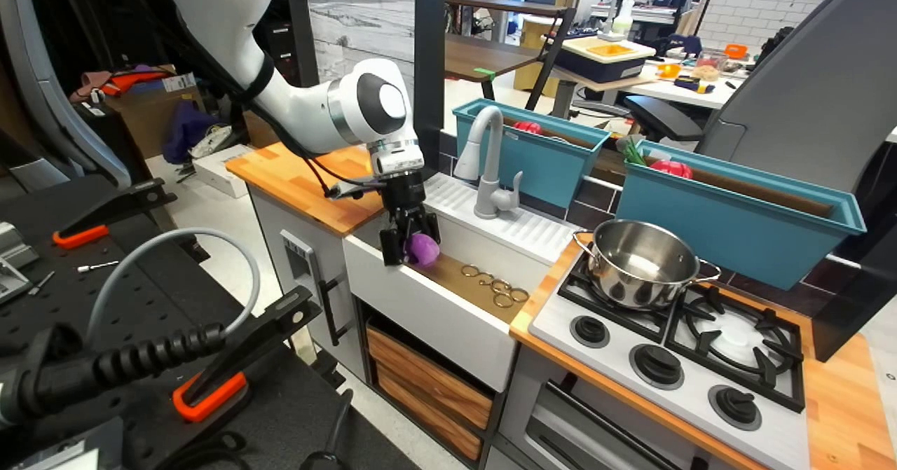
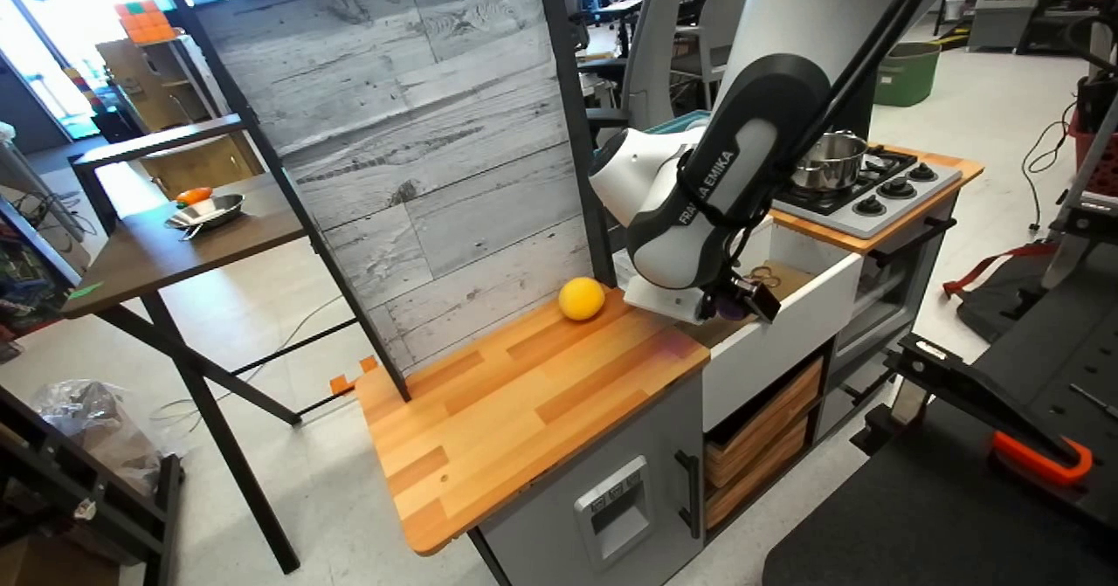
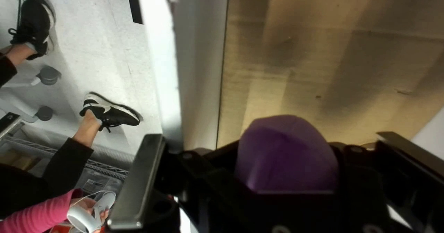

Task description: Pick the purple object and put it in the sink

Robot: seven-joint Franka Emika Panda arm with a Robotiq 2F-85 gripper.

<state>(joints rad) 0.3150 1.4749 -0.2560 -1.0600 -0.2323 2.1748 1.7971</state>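
"Gripper (image 1: pixel 412 244) first: is it holding anything?"

"Yes, its black fingers (image 1: pixel 392 247) clamp the purple object (image 1: pixel 424 250), over the left end of the sink (image 1: pixel 427 316) in an exterior view."

"Is there room to move?"

"On the left it's tight. In the wrist view, the sink's front wall (image 3: pixel 201 63) runs close beside the purple object, and a finger is right by its edge. I can't tell if they touch. To the right there's lots of free tan bottom (image 3: pixel 329 73). Farther right, an exterior view shows gold-coloured rings (image 1: pixel 500 292) lying on it."

"What's everything made of?"

"Left, the wooden counter (image 2: pixel 524 376) is flat, with light and dark strips. A round yellow ball (image 2: pixel 582 299) sits on it. Next, the sink is a white box with straight sides. Its grey faucet (image 1: pixel 494 151) bends like a cane. Right of that, the steel pot (image 1: pixel 634 284) is round and shiny, with a loop on each side, on the stove (image 1: pixel 621 344)."

"And the purple object?"

"It's a small lump with a round top. In the wrist view it's dark purple, with soft, flat patches. In an exterior view it looks brighter."
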